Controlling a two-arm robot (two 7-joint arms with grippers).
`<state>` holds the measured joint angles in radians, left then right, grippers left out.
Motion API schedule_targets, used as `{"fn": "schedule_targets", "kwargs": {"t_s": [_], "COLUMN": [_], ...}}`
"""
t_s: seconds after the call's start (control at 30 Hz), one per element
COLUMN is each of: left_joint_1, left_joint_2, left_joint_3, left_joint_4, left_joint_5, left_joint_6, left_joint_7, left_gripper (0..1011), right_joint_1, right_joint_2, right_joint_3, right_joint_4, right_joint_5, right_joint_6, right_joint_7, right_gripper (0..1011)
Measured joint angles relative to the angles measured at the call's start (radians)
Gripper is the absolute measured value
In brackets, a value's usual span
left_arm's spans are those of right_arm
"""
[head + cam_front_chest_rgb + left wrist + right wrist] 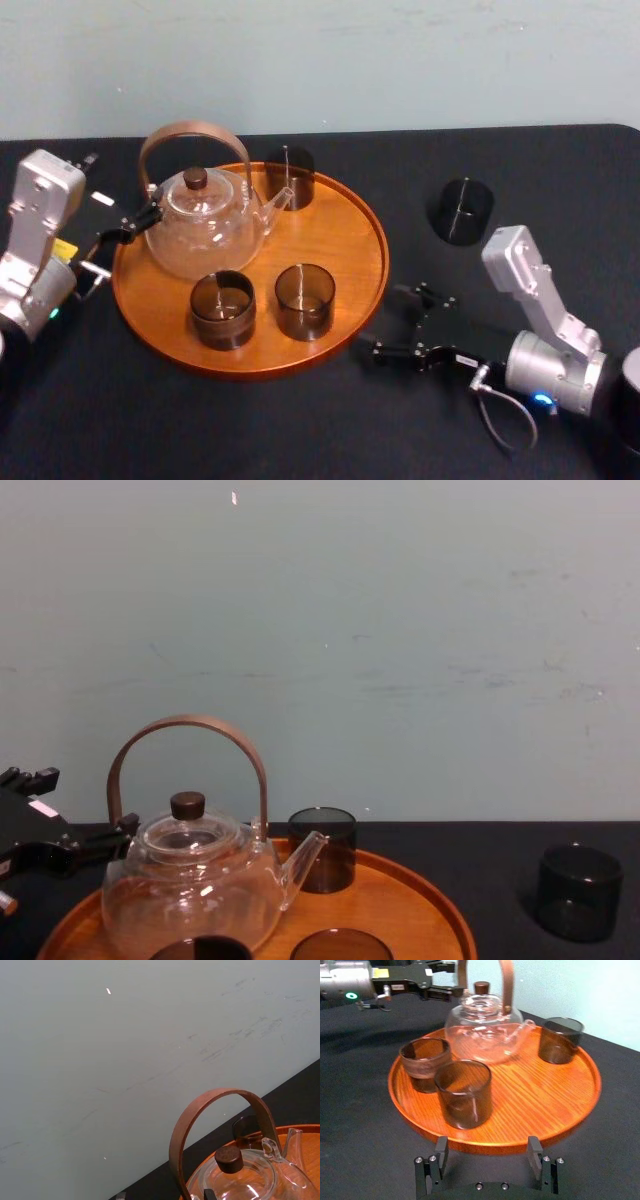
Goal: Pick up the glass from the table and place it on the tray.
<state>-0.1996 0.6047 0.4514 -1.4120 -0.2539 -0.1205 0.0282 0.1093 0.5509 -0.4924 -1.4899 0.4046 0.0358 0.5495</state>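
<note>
Head view: glass (461,210) upright on table (250,430).

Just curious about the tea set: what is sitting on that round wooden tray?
A glass teapot and three dark glasses stand on the tray; the wood beneath them is bare.

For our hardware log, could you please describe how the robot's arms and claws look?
Both arms are silver-grey metal with black claws. The wrist behind the left claw bears a yellow label and a green light; that behind the right claw has a blue light and a looped grey cable.
</note>
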Motion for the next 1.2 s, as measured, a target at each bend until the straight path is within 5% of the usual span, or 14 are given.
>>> {"fn": "schedule_targets", "kwargs": {"t_s": [0.53, 1.2], "left_joint_1": [0.0, 0.0], "left_joint_2": [0.0, 0.0], "left_joint_3": [0.0, 0.0], "left_joint_4": [0.0, 0.0], "left_joint_5": [0.0, 0.0], "left_joint_6": [0.0, 0.0], "left_joint_7": [0.0, 0.0], "left_gripper": [1009, 1009], "right_joint_1": [-0.05, 0.008], "right_joint_2": [0.032, 0.018], "right_joint_3": [0.117, 0.194], "right_joint_4": [0.022, 0.123], "right_joint_5": [0.056, 0.068], "right_joint_6": [-0.022, -0.013], "right_joint_7": [-0.028, -0.058], "right_gripper": [1002, 1002]}}
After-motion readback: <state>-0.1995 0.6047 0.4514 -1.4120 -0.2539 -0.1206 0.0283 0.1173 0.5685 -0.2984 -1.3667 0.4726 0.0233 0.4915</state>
